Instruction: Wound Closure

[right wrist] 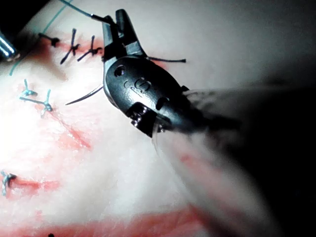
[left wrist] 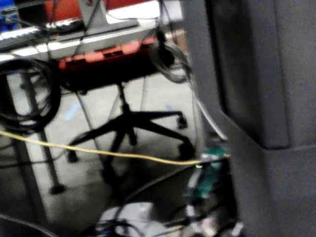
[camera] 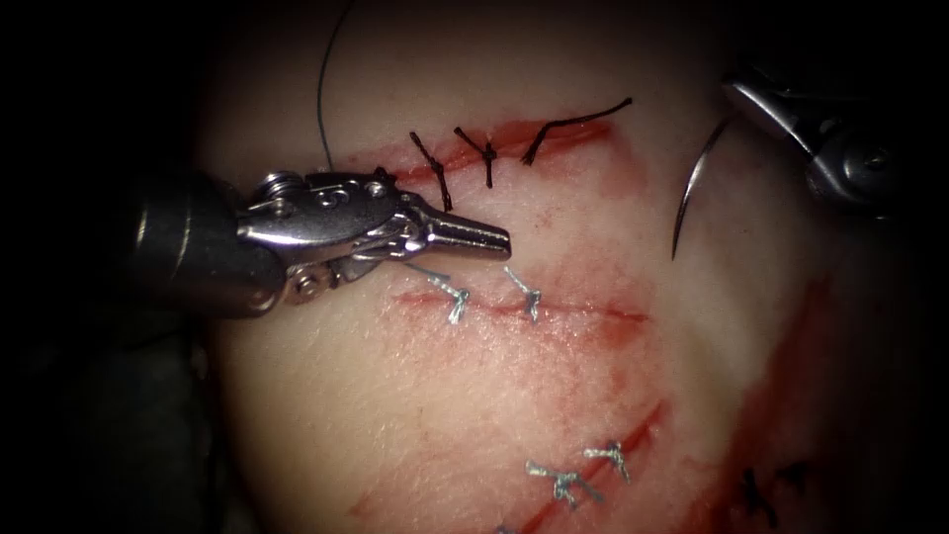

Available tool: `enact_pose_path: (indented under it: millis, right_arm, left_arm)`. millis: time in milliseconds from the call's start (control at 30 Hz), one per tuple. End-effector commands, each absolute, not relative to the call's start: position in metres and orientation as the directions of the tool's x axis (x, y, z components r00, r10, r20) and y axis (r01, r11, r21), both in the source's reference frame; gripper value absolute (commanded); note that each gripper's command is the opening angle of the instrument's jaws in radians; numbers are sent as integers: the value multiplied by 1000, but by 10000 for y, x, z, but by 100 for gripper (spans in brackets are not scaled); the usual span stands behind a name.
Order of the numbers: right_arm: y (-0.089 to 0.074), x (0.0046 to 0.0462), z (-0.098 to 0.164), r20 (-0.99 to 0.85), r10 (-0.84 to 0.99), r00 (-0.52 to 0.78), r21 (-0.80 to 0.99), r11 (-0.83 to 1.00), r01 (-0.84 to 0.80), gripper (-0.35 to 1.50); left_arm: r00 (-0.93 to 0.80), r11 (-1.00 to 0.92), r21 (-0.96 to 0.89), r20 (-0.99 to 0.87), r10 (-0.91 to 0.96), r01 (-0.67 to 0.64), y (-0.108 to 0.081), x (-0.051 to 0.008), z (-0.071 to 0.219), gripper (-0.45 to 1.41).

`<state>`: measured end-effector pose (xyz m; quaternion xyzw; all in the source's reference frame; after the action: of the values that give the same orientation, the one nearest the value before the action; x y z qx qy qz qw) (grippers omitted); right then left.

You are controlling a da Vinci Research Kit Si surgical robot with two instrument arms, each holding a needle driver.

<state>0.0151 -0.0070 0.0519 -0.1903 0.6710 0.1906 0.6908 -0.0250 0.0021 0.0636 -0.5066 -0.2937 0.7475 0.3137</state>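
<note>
Your right tool point(camera: 753, 94) grips the needle point(camera: 695, 183) at its tail end, the curve hanging free above the tissue point(camera: 415, 396), right of the upper cut point(camera: 514, 138). Your left tool point(camera: 489, 240) sits clenched, holding nothing, between two stitched cuts.

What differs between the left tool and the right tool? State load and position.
Load: the left tool has shut jaws with nothing seen in them; the right tool appears shut on the needle near its thread end, needle out of the tissue. Position: the left tool's tip lies between the top cut and the middle cut; the right tool sits right of both. Shared: both hover over the tissue.
</note>
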Motion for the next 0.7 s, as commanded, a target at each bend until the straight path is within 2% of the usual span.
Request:
enact_pose_path:
  millis: [33,167,267,367,500,700]
  right_arm:
    - [-69,164,521,-999,-15,39,-33,856,-517,-35]
    - [-74,167,522,-997,-47,62,-73,850,-522,-35]
    - [-79,169,521,-996,-52,69,-81,846,-527,-35]
    - [-85,171,515,-996,-48,75,-81,839,-538,-35]
    - [-91,176,508,-996,-44,79,-80,834,-545,-35]
    - [-97,183,503,-996,-45,79,-81,835,-544,-35]
  left_arm:
    - [-319,-643,-746,-576,753,-172,15,-264,641,-45]
    - [-347,-642,-748,-565,749,-168,0,-299,637,-45]
    - [-338,-641,-719,-552,762,-271,-13,-327,642,-45]
    - [-405,-677,-640,-545,734,-364,-33,-349,656,-45]
    - [-474,-709,-600,-534,700,-371,-57,-358,680,-45]
    - [-526,-733,-489,-510,680,-473,-82,-351,710,-45]
